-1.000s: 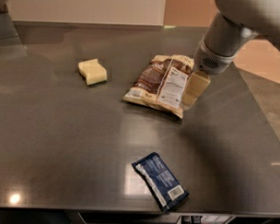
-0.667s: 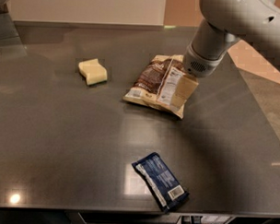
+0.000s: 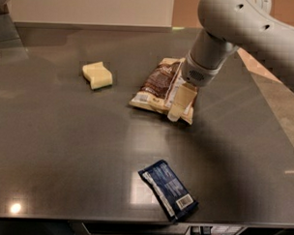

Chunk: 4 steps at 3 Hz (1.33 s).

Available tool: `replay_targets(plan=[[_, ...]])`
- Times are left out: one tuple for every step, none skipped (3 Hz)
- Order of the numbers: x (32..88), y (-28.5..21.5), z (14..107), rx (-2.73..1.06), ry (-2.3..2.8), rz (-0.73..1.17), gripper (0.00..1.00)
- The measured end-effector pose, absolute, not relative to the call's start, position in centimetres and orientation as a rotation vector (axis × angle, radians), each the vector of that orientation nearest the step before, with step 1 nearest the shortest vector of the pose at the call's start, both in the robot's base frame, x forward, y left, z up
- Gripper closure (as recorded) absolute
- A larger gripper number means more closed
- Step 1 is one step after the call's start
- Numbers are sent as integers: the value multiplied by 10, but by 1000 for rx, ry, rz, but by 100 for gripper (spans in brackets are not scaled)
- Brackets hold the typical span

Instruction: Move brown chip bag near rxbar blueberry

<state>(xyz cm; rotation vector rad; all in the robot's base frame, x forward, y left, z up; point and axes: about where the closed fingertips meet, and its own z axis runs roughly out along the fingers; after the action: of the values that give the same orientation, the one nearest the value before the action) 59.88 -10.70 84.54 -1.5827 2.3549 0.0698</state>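
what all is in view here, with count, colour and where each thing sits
brown chip bag: 1, dark brown with cream edges, middle of the table toward the back, its right side under the gripper
rxbar blueberry: 1, dark blue with a white barcode patch, by the front edge, lying at an angle, well apart from the bag
sponge: 1, pale yellow, back left of the table, apart from the bag
table: 1, dark grey and glossy, fills most of the view
arm: 1, pale grey, reaching in from the upper right
gripper: 1, cream, pointing down over the right side of the bag
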Motion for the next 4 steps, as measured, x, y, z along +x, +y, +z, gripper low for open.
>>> replay_targets(plan=[[595,-105,836,-1590,2372,85,0],[596,-110,827,-1583,2400,86,18],[597,-113,828,-1572,2415,94,41],[592,-111,840,-1554,2411,126,64]])
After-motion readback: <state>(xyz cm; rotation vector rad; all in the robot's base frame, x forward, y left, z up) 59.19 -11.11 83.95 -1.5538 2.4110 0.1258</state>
